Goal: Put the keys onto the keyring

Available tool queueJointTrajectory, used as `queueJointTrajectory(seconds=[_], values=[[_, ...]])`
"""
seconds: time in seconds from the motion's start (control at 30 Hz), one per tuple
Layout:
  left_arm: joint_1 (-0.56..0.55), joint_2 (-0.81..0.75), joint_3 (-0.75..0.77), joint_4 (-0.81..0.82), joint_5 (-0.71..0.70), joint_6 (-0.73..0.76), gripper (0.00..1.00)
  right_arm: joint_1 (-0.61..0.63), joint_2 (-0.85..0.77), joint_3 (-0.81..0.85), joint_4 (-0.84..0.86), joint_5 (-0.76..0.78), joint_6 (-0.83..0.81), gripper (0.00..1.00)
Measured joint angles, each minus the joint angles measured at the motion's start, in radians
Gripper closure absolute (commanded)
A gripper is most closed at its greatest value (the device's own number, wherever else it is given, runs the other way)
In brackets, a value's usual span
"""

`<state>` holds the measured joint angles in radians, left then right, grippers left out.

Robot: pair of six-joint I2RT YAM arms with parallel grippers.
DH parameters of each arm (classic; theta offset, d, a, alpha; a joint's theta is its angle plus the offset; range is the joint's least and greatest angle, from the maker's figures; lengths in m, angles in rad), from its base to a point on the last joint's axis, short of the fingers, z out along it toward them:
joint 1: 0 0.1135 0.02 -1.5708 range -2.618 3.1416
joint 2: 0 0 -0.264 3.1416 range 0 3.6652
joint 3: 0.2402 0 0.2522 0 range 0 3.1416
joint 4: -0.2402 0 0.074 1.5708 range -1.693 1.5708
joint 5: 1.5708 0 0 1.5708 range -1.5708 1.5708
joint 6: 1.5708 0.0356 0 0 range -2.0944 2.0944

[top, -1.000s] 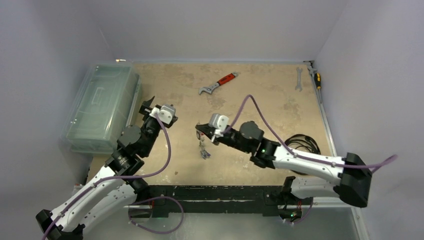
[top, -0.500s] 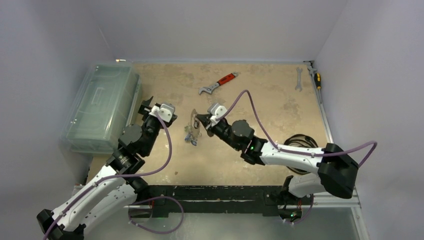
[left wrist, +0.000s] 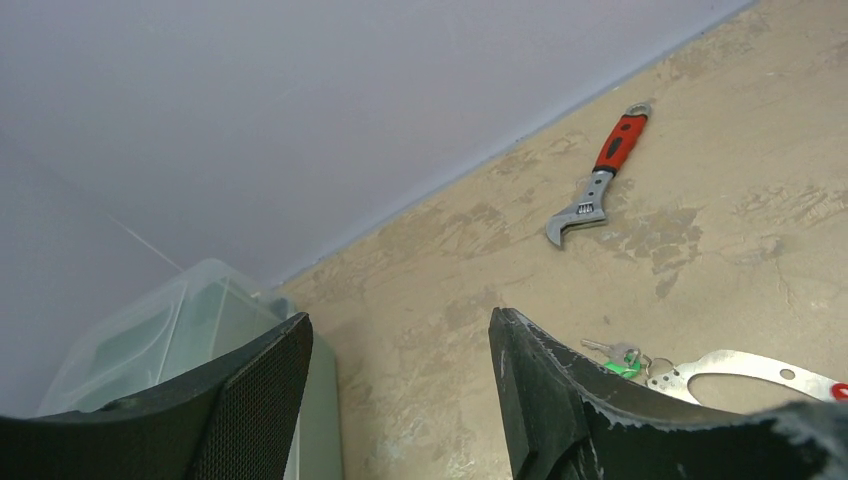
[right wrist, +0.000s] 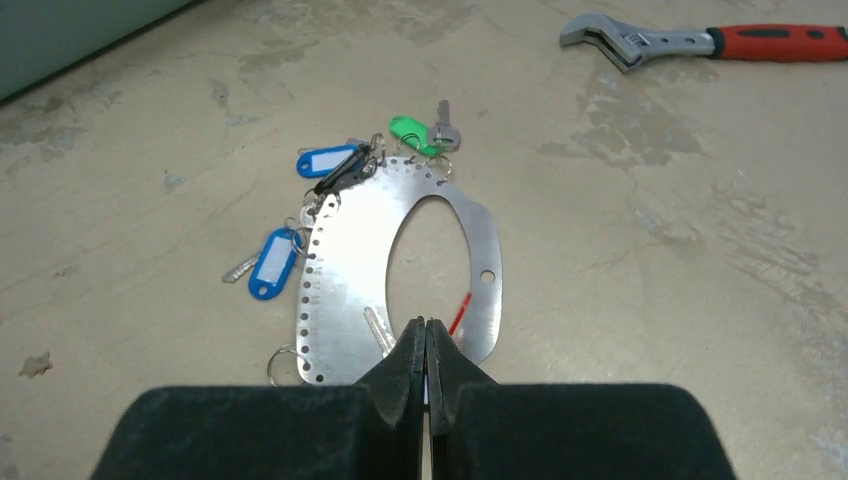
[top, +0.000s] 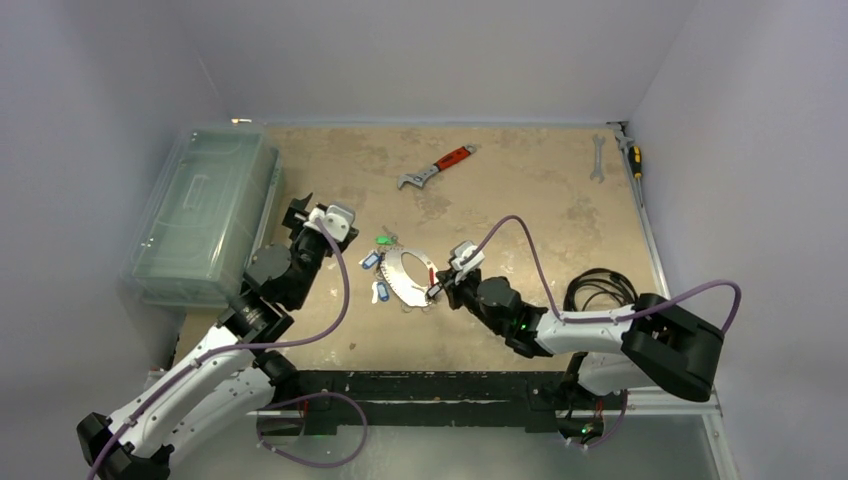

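Note:
The keyring [top: 405,275], a flat silvery plate with an oval opening, lies flat on the table in the right wrist view [right wrist: 345,270]. Keys hang from its far and left edge: two with blue tags [right wrist: 270,262], one with a green tag [right wrist: 408,130] and a black-headed one [right wrist: 340,172]. A bare silver key [right wrist: 378,330] lies on the plate. My right gripper [right wrist: 427,328] is shut on the keyring's near end [top: 437,290]. My left gripper [top: 300,212] is open and empty [left wrist: 397,325], left of the keys; the keyring's end [left wrist: 735,362] shows past its right finger.
A red-handled wrench [top: 437,167] lies at the far middle. A clear plastic box [top: 200,215] stands at the left edge. A plain spanner [top: 598,157] and a screwdriver [top: 633,158] lie at the far right. A coiled black cable [top: 600,290] lies beyond my right arm.
My right gripper lowered the hanging keyring and keys; the ring now lies flat with the keys spread out. The left arm has barely moved.

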<state>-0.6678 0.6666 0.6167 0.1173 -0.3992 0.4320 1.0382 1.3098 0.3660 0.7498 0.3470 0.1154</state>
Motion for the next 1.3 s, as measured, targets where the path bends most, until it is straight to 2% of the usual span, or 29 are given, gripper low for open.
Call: queueJointTrajectory(seconds=[0.27, 0.33, 0.4, 0.43, 0.53, 0.73, 0.83, 0.93, 1.13, 1.3], values=[[0.000, 0.012, 0.000, 0.000, 0.005, -0.003, 0.36, -0.003, 0.035, -0.076, 0.042, 0.029, 0.089, 0.98], [0.001, 0.016, 0.000, 0.000, 0.007, -0.003, 0.36, -0.003, 0.036, -0.084, 0.040, 0.027, 0.106, 0.84], [0.002, 0.022, 0.000, 0.000, 0.010, -0.003, 0.36, -0.003, 0.035, -0.083, 0.037, 0.024, 0.122, 0.63], [0.004, 0.025, 0.000, -0.001, 0.012, -0.003, 0.36, -0.003, 0.035, -0.078, 0.027, 0.021, 0.133, 0.56], [0.006, 0.032, 0.000, -0.003, 0.015, -0.004, 0.36, -0.003, 0.035, -0.049, -0.016, 0.003, 0.166, 0.51], [0.007, 0.032, 0.000, -0.006, 0.023, -0.005, 0.36, -0.003, 0.076, 0.055, -0.098, 0.003, 0.247, 0.51], [0.007, 0.032, 0.000, -0.006, 0.026, -0.005, 0.36, -0.004, 0.138, 0.111, -0.148, 0.011, 0.280, 0.57], [0.008, 0.032, 0.000, -0.006, 0.029, -0.006, 0.36, -0.005, 0.204, 0.158, -0.207, 0.012, 0.312, 0.57], [0.011, 0.031, 0.000, -0.007, 0.029, -0.006, 0.36, -0.006, 0.270, 0.191, -0.281, 0.012, 0.363, 0.68], [0.012, 0.031, 0.000, -0.007, 0.029, -0.007, 0.36, -0.010, 0.275, 0.198, -0.308, 0.022, 0.388, 0.62]])
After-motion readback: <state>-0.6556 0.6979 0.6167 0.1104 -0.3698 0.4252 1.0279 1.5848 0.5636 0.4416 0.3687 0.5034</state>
